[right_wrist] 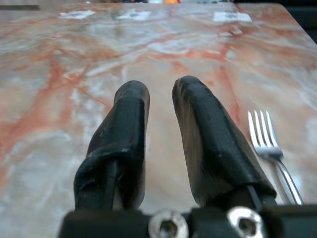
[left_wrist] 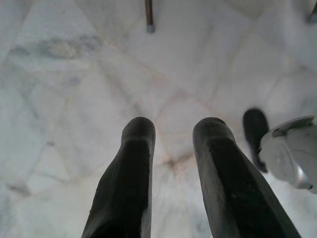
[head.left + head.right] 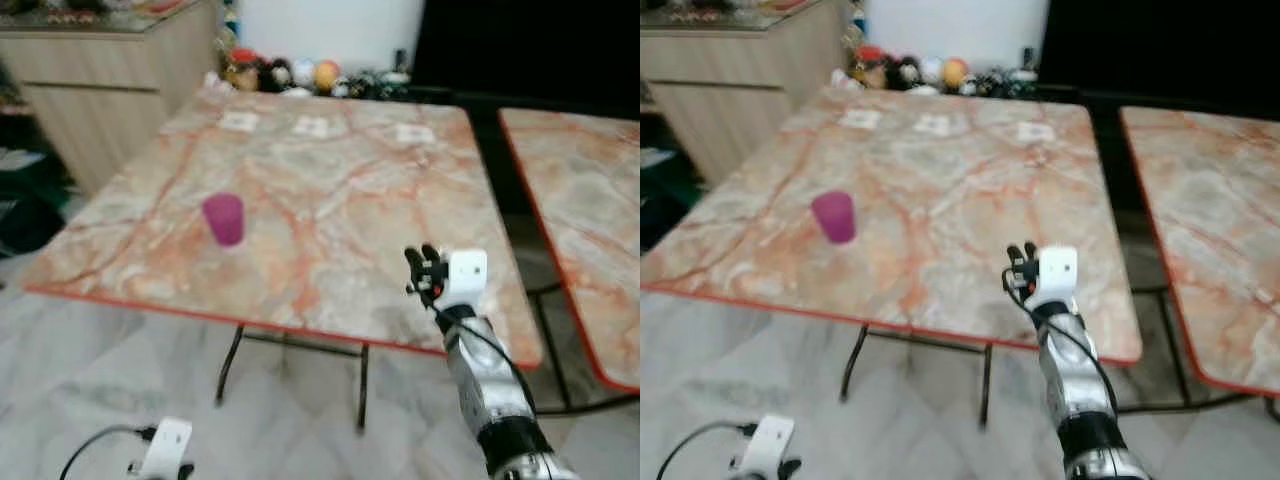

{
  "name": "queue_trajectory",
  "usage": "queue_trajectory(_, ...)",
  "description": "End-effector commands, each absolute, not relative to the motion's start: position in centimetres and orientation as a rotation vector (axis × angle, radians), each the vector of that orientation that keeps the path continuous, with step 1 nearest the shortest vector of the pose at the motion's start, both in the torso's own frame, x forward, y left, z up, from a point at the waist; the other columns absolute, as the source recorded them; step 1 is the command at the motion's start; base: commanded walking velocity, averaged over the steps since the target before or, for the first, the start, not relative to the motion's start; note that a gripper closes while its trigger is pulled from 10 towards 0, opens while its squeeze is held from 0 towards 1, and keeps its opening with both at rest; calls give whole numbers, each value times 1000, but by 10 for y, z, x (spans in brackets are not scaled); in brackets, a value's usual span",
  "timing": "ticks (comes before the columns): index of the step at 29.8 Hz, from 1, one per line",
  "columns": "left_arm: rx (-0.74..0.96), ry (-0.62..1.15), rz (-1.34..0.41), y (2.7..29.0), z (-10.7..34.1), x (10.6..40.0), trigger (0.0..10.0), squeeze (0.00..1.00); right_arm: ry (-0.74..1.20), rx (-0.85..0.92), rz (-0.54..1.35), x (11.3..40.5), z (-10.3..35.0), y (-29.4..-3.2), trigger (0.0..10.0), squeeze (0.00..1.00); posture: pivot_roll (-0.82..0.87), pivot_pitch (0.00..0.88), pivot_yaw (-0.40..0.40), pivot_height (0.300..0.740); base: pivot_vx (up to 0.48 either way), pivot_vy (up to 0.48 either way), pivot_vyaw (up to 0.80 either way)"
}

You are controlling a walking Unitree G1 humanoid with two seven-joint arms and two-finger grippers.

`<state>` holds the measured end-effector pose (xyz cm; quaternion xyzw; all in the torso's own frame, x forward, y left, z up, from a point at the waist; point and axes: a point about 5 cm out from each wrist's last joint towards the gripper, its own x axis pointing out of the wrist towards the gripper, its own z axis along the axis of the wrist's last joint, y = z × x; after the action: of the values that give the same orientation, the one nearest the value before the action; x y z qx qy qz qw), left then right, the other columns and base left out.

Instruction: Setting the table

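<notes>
Right wrist view: right gripper (image 1: pixel 158 106) over the table (image 1: pixel 59 74) near its front edge, arm raised forward, fingers apart and empty beside a fork (image 1: pixel 270 148). Cup (image 3: pixel 224 219) stands toward the table's left edge. Left gripper (image 2: pixel 173 148) hangs over the floor (image 2: pixel 64 74), fingers apart.

Even, soft daylight; both eye views slightly blurred, wrist views sharper, with faint sheen on the table (image 1: pixel 148 44)

A cup (image 3: pixel 224 218) stands on the table (image 3: pixel 330 160), toward its left. A fork (image 1: pixel 271 148) lies near the front right edge. A second table (image 3: pixel 590 190) sits alongside, right.
</notes>
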<state>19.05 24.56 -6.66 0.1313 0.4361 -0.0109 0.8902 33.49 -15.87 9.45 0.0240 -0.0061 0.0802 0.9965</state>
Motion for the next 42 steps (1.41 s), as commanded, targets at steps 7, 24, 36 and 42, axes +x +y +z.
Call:
queue_trajectory(7, 272, 917, -37, 243, -68, 190, 10000, 0, 59, 34, 13, 343, 92, -183, 10000, 0, 58, 0, 20, 740, 0, 0, 0)
queue_trajectory(24, 270, 916, -35, 244, -68, 188, 10000, 0, 92, 42, -35, 351, 97, -198, 10000, 0, 57, 0, 15, 740, 61, 0, 0)
queue_trajectory(36, 280, 913, -42, 241, -68, 191, 10000, 0, 97, 28, -29, 345, 90, -198, 10000, 0, 58, 0, 20, 740, 138, 0, 0)
queue_trajectory(42, 276, 909, -42, 242, -67, 192, 10000, 0, 99, 30, -33, 344, 89, -200, 10000, 0, 58, 0, 19, 740, 0, 0, 0)
